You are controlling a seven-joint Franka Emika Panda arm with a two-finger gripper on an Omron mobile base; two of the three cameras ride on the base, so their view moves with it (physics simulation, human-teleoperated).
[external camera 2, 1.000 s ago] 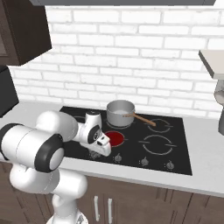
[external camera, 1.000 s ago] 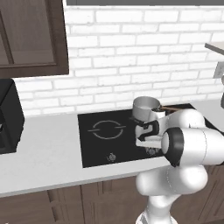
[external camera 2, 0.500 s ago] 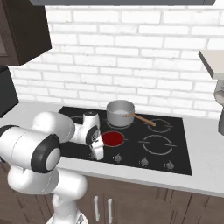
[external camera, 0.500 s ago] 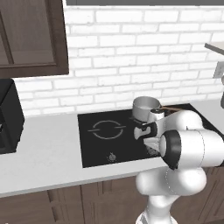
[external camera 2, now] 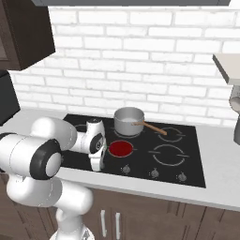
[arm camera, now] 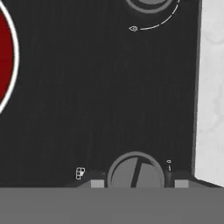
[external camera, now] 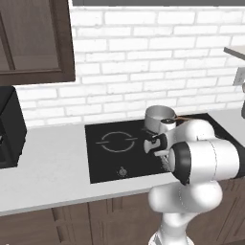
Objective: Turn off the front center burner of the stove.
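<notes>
The burner (external camera 2: 120,148) glows solid red at the front center of the stove (external camera 2: 192,159), just ahead of the steel pot (external camera 2: 129,121) that sits on the back zone with its wooden handle sticking out from its side. The gripper (external camera 2: 96,165) points straight down at the front edge of the black glass, just to the left of that red disc in the right base view. From the hand view, a round silver knob (arm camera: 136,170) with a slot across its face sits right between the two dark fingertips (arm camera: 97,182), one on each side, so the jaws are spread and straddling it; whether the pads actually touch the knob I cannot tell. A sliver of the red burner (arm camera: 6,57) shows at the left edge there, and the pale countertop (arm camera: 212,96) runs down the right side. Another knob (arm camera: 150,3) peeks in at the top. In the left base view the white arm covers the hand, with the pot (external camera: 159,116) behind it and a large ring marking (external camera: 115,141) on the stove (external camera: 103,165).
</notes>
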